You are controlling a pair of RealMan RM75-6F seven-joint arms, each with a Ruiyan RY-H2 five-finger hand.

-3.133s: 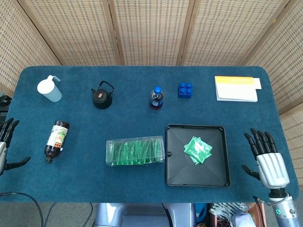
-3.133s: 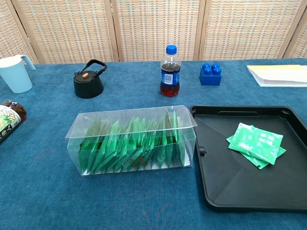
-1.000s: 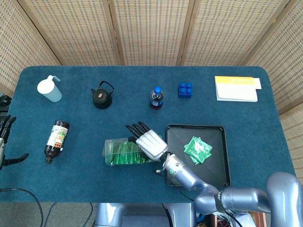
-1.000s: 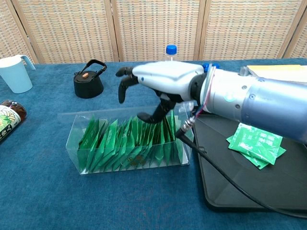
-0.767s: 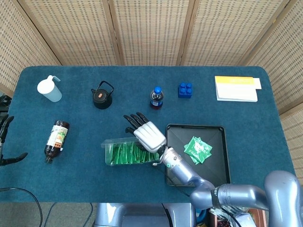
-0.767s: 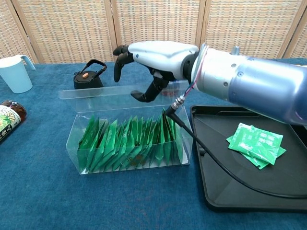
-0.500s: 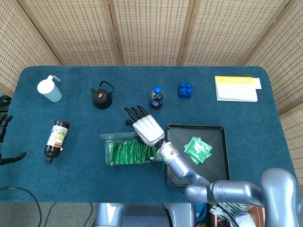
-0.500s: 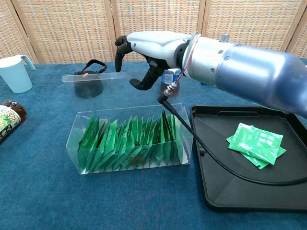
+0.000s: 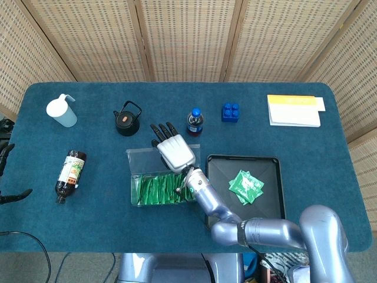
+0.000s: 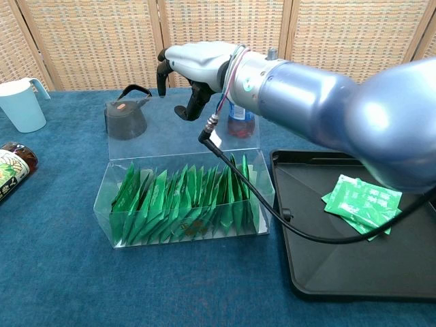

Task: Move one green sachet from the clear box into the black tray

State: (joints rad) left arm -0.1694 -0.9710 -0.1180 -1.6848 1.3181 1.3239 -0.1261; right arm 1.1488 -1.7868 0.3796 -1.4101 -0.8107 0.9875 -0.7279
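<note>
The right hand (image 10: 193, 71), fingers spread and grasping nothing, props the hinged lid (image 10: 182, 122) upright over the clear plastic box (image 10: 184, 201) at frame centre. Next, reach down and pinch one upright green sachet (image 10: 235, 197), then carry it to the black tray (image 10: 327, 272).

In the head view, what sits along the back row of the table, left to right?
White jug → black teapot → cola bottle → blue block → notepad.
</note>
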